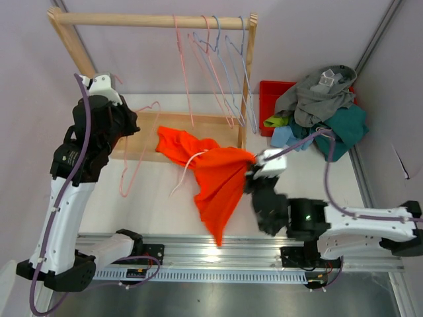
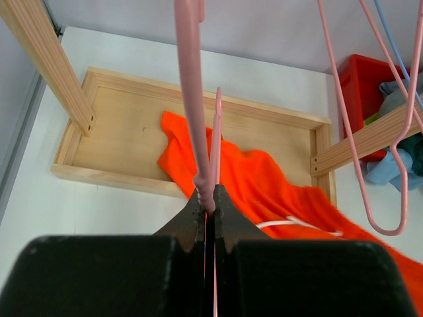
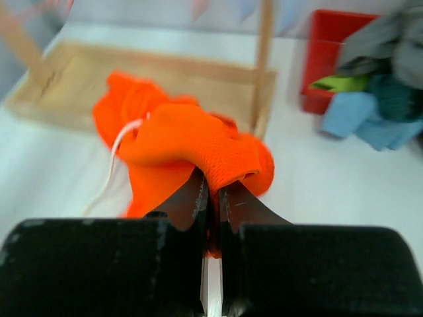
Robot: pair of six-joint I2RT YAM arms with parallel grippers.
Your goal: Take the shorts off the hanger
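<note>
The orange shorts [image 1: 215, 173] hang bunched from my right gripper [image 1: 254, 166], which is shut on a fold of the fabric [image 3: 198, 142]. Their far end rests on the wooden rack base [image 1: 142, 135], and a white drawstring [image 1: 187, 168] dangles. My left gripper [image 1: 129, 123] is shut on a pink wire hanger [image 1: 121, 185], pinched at its twisted neck [image 2: 203, 185]. In the top view the hanger looks bare and apart from the shorts. In the left wrist view the orange shorts [image 2: 264, 178] lie below, behind the left gripper [image 2: 210, 198]. The right gripper [image 3: 213, 188] shows cloth between its jaws.
A wooden rack with a top rail [image 1: 152, 20] carries several empty pink and blue hangers [image 1: 225, 72]. At the back right, a red tray [image 1: 271, 99] holds a pile of grey, teal, lime and light blue shorts [image 1: 324, 105]. The rack's right post [image 1: 248, 79] stands beside the right gripper.
</note>
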